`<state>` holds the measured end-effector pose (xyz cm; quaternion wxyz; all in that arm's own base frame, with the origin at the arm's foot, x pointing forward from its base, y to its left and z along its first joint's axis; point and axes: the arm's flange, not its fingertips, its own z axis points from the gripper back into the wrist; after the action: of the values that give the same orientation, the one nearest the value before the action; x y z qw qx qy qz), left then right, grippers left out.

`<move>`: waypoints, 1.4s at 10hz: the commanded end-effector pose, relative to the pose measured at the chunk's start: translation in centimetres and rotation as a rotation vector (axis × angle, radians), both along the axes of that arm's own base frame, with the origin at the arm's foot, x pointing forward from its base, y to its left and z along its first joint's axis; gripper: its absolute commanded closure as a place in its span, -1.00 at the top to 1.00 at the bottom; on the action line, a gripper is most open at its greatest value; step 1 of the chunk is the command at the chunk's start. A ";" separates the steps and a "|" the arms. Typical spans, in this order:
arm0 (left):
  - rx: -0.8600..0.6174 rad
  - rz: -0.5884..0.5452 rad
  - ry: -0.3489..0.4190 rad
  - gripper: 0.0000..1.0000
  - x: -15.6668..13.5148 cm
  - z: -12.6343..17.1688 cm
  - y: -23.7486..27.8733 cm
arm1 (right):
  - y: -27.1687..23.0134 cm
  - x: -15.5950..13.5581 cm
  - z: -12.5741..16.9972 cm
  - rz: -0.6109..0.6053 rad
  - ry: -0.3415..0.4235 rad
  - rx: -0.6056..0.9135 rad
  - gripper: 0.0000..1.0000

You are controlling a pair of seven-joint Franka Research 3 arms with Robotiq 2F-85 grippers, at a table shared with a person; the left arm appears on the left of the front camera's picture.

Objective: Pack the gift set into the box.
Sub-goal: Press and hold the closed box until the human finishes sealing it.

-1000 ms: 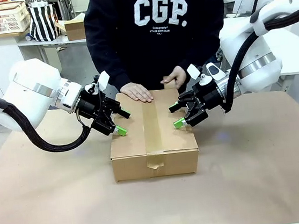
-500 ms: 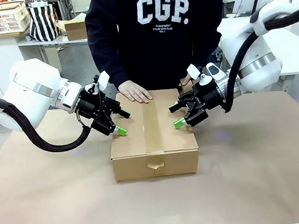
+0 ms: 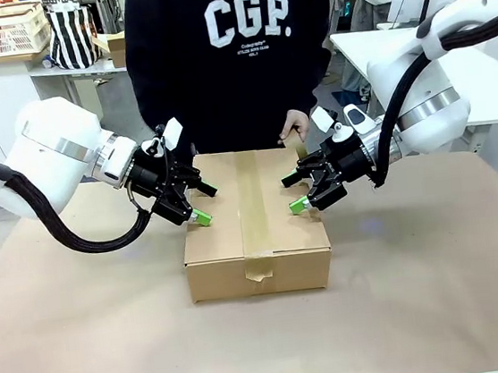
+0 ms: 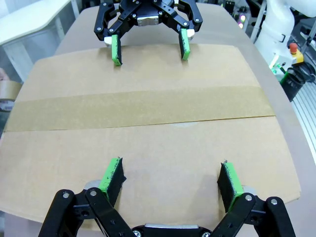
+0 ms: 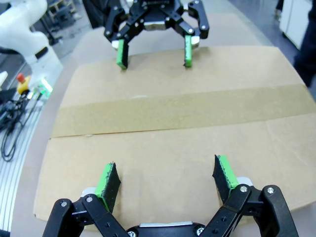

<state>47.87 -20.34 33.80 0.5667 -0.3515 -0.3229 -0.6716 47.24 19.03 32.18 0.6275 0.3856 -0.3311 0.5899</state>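
The large plain brown corrugated cardboard box (image 3: 253,222) is sitting closed in the middle of the brown paper-covered desk (image 3: 88,349), its top flaps folded flat and a strip of tan paper tape (image 3: 251,206) running along the centre seam and down over the box's near face. The left black two-finger gripper (image 3: 204,203) is hovering over the left part of the box top with its green-padded fingers (image 4: 112,174) spread apart, holding nothing. The right black gripper (image 3: 293,192) is hovering over the right part of the box top, fingers (image 5: 223,170) likewise spread wide and empty. In each wrist view the other gripper is facing in from across the tape strip. A person in a dark sweatshirt with white lettering (image 3: 243,52) is standing at the far side of the box, one hand (image 3: 293,126) at the box's far edge near the right gripper; what that hand is pinching is too small to tell.
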 end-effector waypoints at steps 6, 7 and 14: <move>-0.007 0.001 -0.001 1.00 -0.1 -0.3 0.0 | 0.0 -0.1 -0.3 -0.002 0.000 -0.006 1.00; -0.007 0.001 -0.001 1.00 -0.1 -0.3 0.0 | 0.0 -0.1 -0.3 -0.002 0.000 -0.006 1.00; -0.047 -0.042 0.117 1.00 -4.6 6.9 2.3 | -3.1 -3.1 9.9 -0.072 0.147 0.124 1.00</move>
<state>46.20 -19.93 36.80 0.5578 -0.3796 -0.3185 -0.6658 45.99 18.43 37.67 0.6145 0.4405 -0.3354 0.5620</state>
